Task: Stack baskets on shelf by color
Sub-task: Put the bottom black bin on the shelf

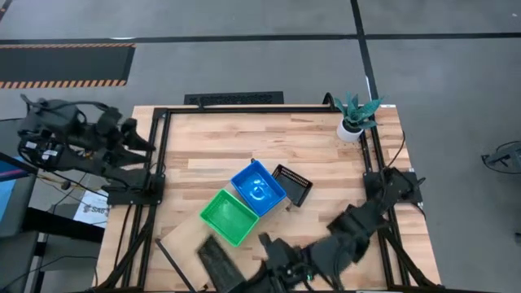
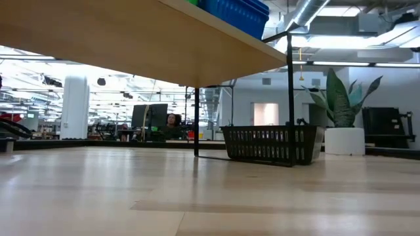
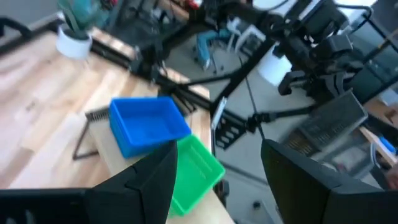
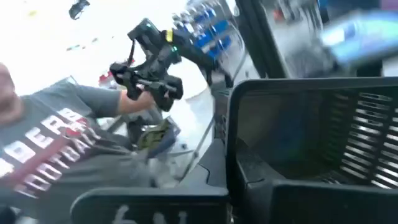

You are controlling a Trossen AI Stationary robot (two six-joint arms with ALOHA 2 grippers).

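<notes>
Gripping: the right gripper (image 1: pixel 244 273) clamps tight on the rim of a black basket (image 1: pixel 218 262) at the near end of the shelf (image 1: pixel 181 230), high over the table's front edge.
Waiting: the left gripper (image 1: pixel 138 138) hangs with fingers spread and empty, off the table's left edge, well apart from the work.
Placed: a blue basket (image 1: pixel 259 187) and a green basket (image 1: pixel 230 216) sit side by side on the plank; a second black basket (image 1: pixel 292 185) rests on the tabletop (image 1: pixel 212 142) just beside the blue one.
Risk, grip: a pinch on one thin wall may let the basket tilt or slip.
Risk, edge: this basket lies near the plank's end; a short placement could tip it off.
Risk, neighbours: a swing toward the green basket could nudge it.
Bystander: a person in a grey shirt (image 4: pixel 56 155) stands close beyond the table.
</notes>
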